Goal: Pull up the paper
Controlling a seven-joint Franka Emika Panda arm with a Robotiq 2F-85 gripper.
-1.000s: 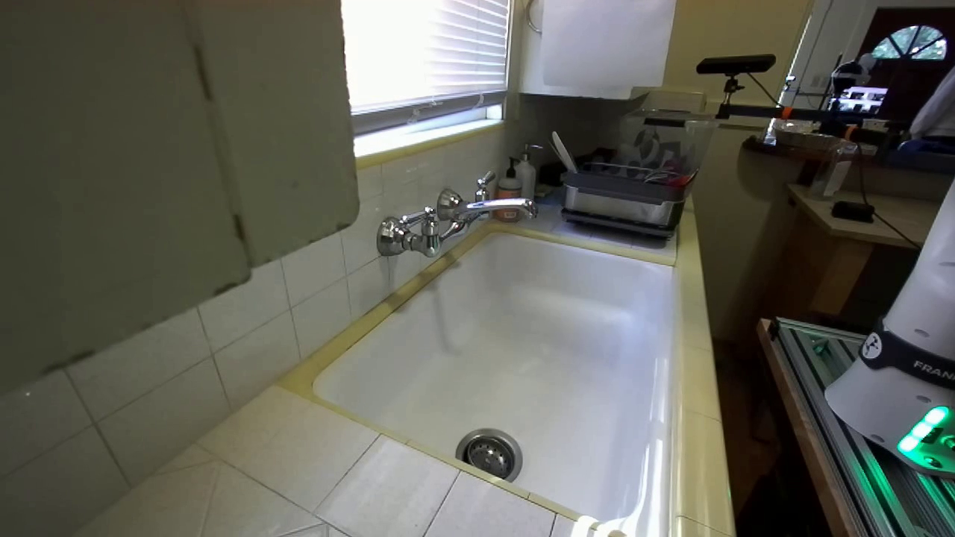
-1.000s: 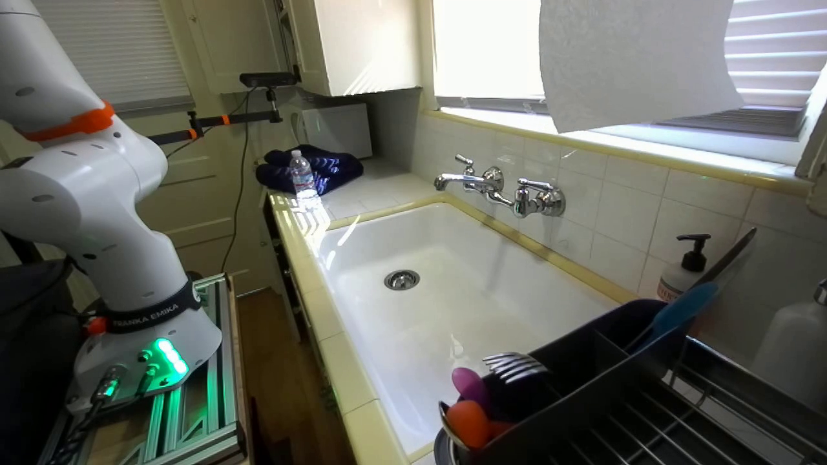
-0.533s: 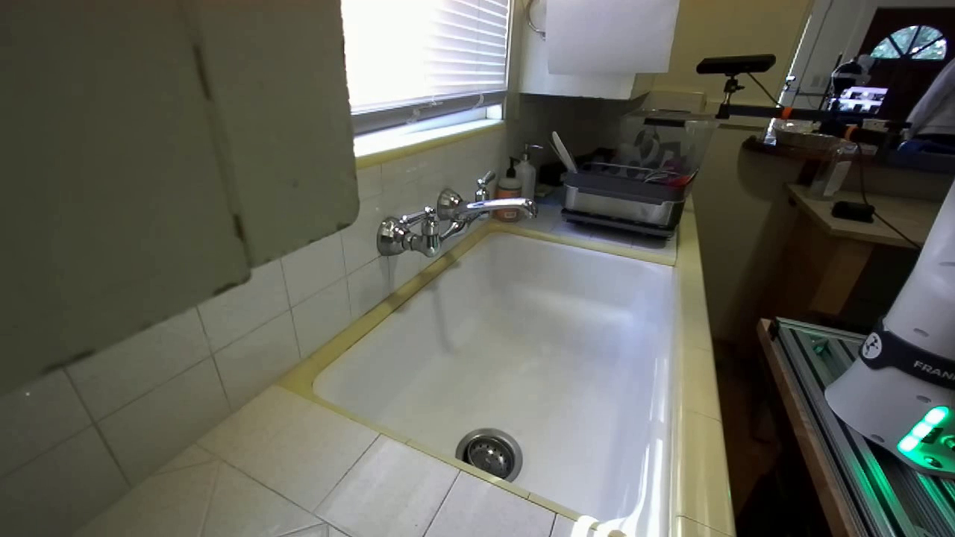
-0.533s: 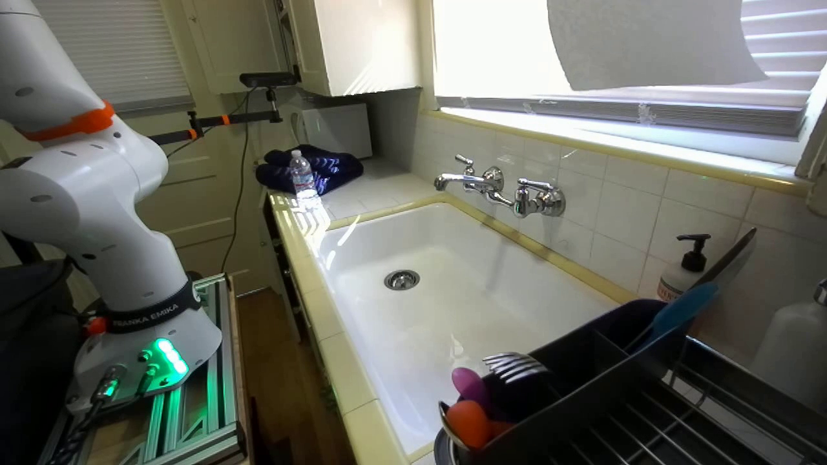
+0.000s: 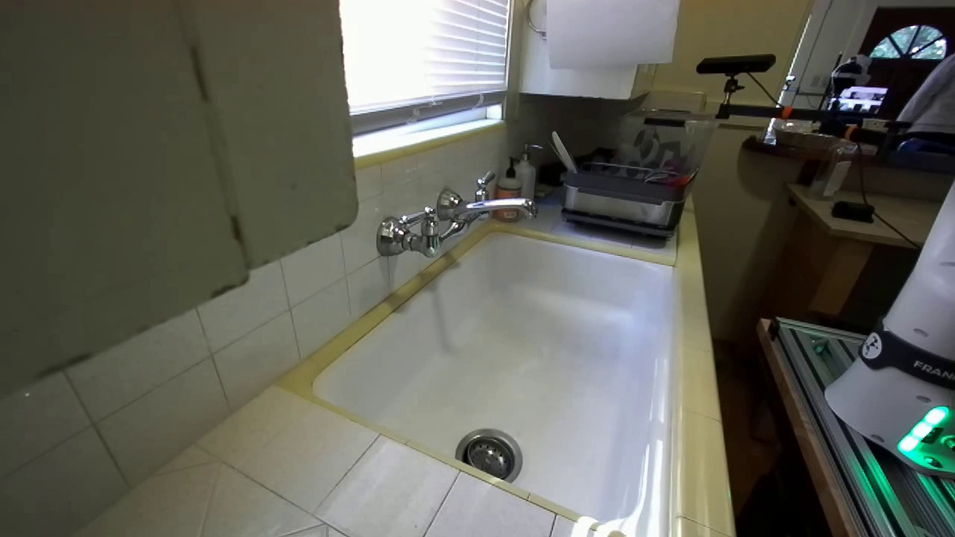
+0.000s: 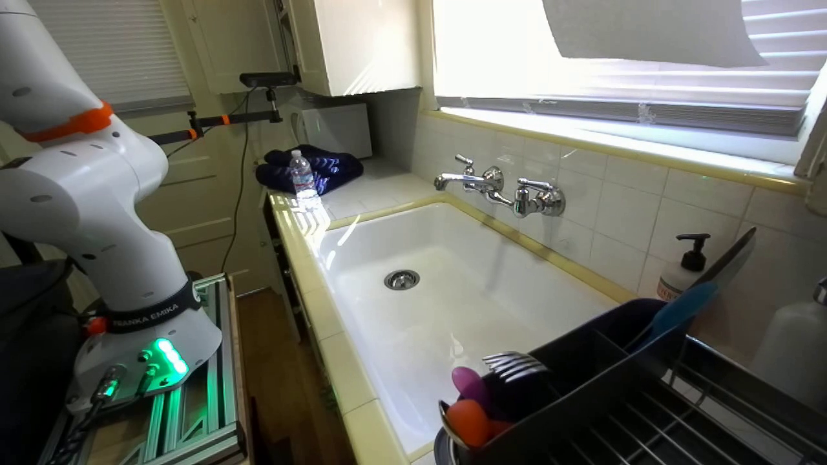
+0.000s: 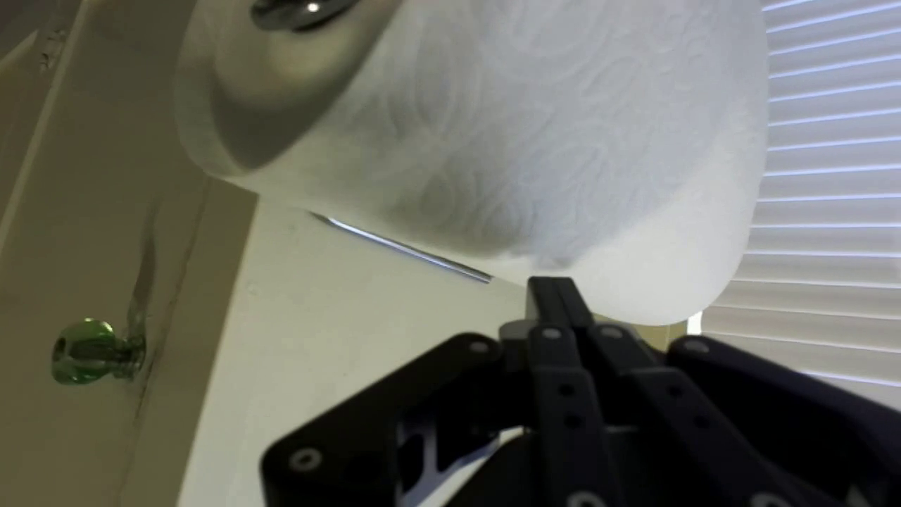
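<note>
Paper (image 6: 646, 29) went up: lower edge higher than a second ago in both exterior views. It hangs in front of the blinds (image 6: 646, 84) in an exterior view. White sink (image 5: 522, 335), robot arm (image 6: 123, 219) mounted alongside. Dish rack (image 5: 623, 205) at one end of the sink, faucet (image 5: 489, 206) on tiled wall (image 6: 620, 200). Gripper (image 7: 558, 287): fingers together, tips overlap the paper's edge in wrist view; can't tell if touching or pinching. Thin metal rod (image 7: 401, 246) beside the paper.
</note>
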